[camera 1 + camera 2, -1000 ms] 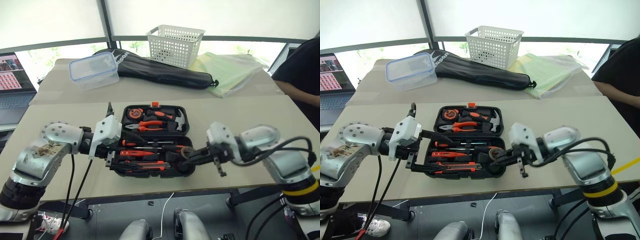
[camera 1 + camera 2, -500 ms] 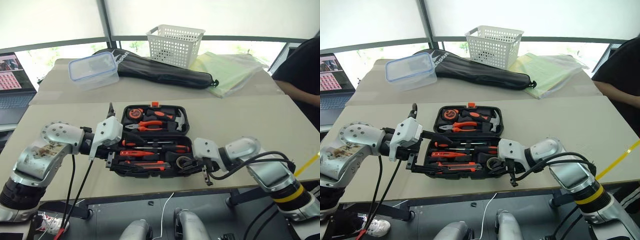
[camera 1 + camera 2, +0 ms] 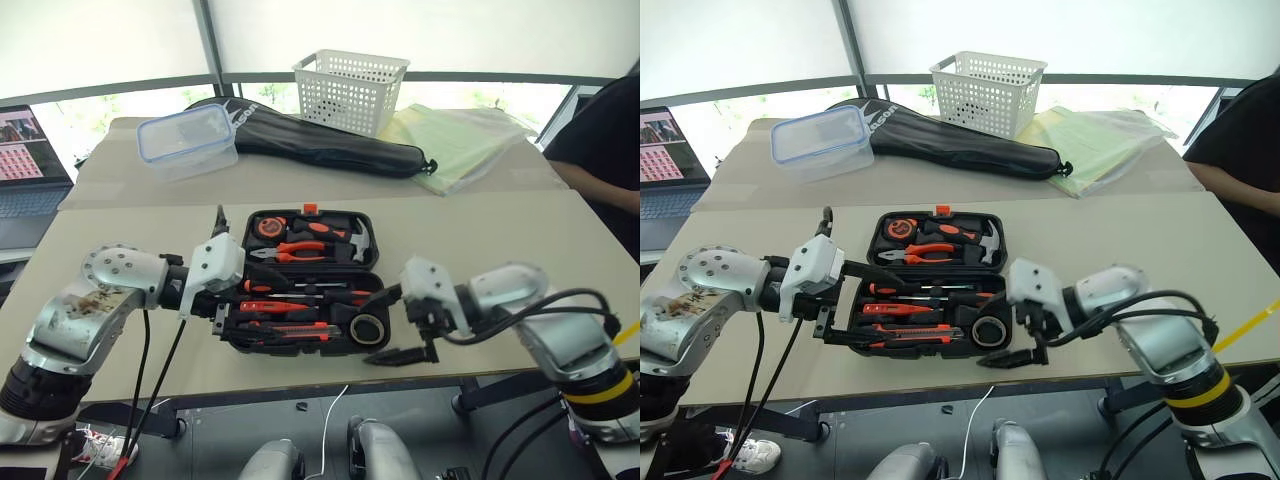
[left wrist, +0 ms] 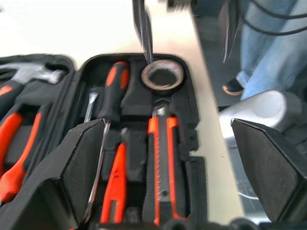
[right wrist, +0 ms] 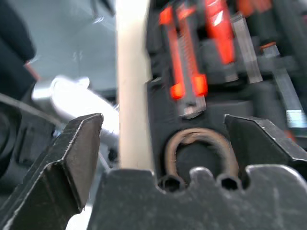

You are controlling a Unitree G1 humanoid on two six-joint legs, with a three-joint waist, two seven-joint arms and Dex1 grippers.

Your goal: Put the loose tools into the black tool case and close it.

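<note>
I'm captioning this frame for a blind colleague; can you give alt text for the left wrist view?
An open black tool case holds a dark tape roll, an orange utility knife and orange-handled screwdrivers in moulded recesses. The open left gripper frames them.

The black tool case (image 3: 300, 285) at frame centre is showing orange-and-black handles. A dark tape roll (image 3: 371, 327) is sitting at its lower right. The beige desk (image 3: 480, 240) is carrying a white lattice basket (image 3: 350, 90), a blue-rimmed clear box (image 3: 187, 142) and yellow-green sheets (image 3: 460, 140).

Office-like room: laptop (image 3: 25, 190), windows (image 3: 110, 40), long table (image 3: 480, 235).
</note>
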